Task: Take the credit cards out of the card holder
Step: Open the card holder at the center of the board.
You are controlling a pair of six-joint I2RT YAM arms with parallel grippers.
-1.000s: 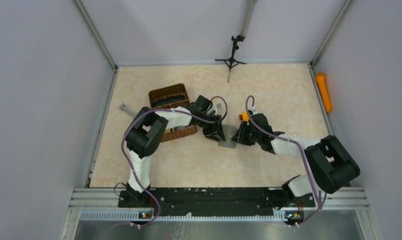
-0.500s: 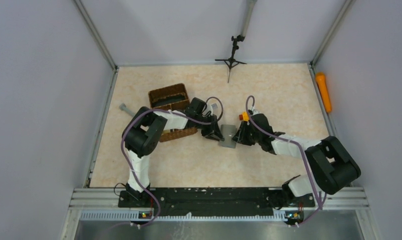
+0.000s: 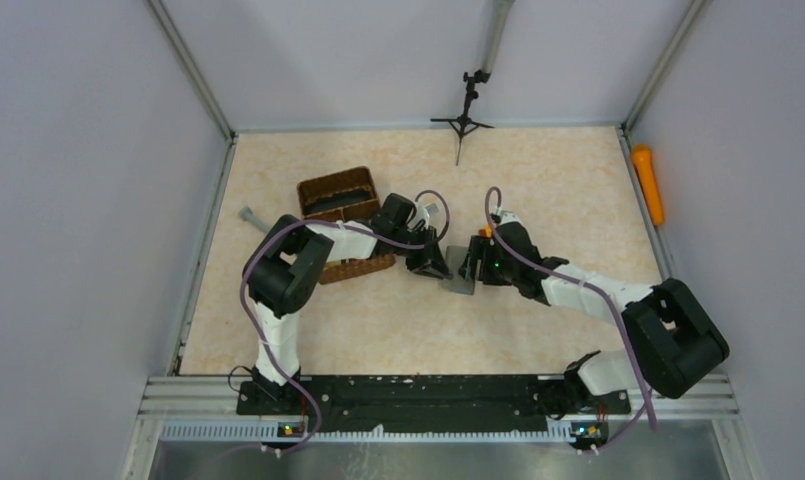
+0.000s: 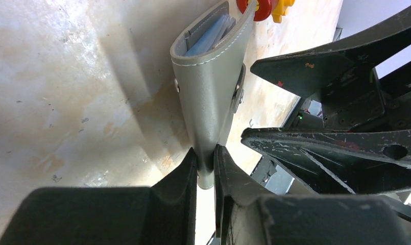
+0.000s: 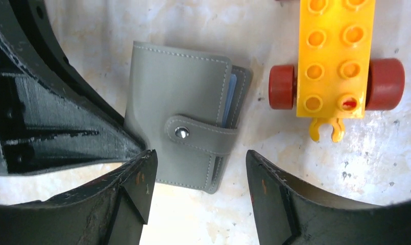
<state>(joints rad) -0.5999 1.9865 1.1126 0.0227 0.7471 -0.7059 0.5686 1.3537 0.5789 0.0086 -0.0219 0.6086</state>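
The card holder (image 3: 461,271) is a grey folding case, closed by a snap strap, in the middle of the table. My left gripper (image 4: 207,158) is shut on one edge of the card holder (image 4: 213,87). The credit cards (image 4: 211,38) show only as blue-grey edges inside its open end. My right gripper (image 5: 198,163) is open and empty, just above the card holder (image 5: 177,102), with its fingers (image 5: 137,178) either side of the strap end. A card edge (image 5: 232,99) peeks out beside the strap. In the top view the grippers meet at the case: the left (image 3: 433,262) and the right (image 3: 475,266).
A yellow toy brick with red wheels (image 5: 336,56) lies right beside the holder, also in the top view (image 3: 488,232). A brown wicker basket (image 3: 343,205) stands under the left arm. A small black tripod (image 3: 465,115) stands at the back. An orange cylinder (image 3: 647,185) lies on the right rim.
My right gripper has opened wider, over the card holder. My left gripper has closed and now pinches the holder's edge.
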